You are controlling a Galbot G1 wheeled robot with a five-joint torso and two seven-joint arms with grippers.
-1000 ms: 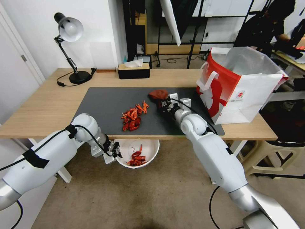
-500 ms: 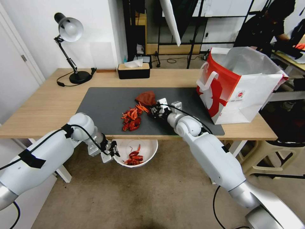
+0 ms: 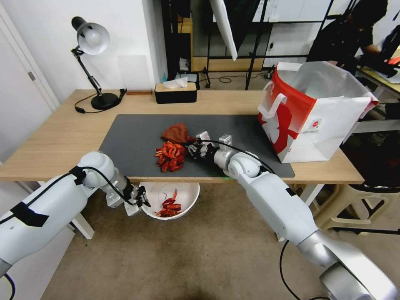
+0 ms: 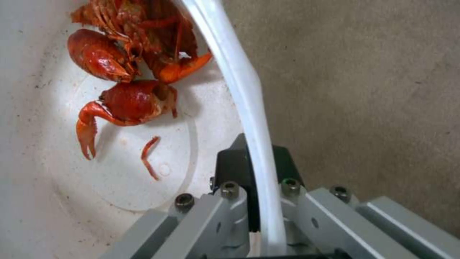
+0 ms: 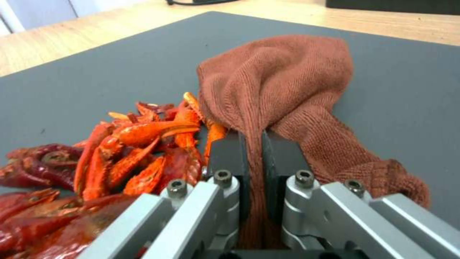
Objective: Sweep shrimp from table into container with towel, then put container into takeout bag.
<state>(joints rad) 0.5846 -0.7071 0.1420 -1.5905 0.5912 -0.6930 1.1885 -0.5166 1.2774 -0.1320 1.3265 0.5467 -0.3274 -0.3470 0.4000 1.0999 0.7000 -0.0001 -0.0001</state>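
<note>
Your right gripper [image 3: 188,146] pinches the towel [image 3: 176,132] on the mat [image 3: 125,137], its cloth touching the shrimp [image 3: 170,155] heap's far side. Your left gripper [image 3: 141,199] clamps the rim of the container [image 3: 186,196] below the table [image 3: 58,137] edge, seemingly off the floor. The bag [image 3: 310,112] stands at the right.

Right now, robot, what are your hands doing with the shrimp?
Right gripper shut on towel, behind shrimp pile on mat. Left gripper clamps bowl rim below table edge; some shrimp inside. Nothing blocking.
</note>
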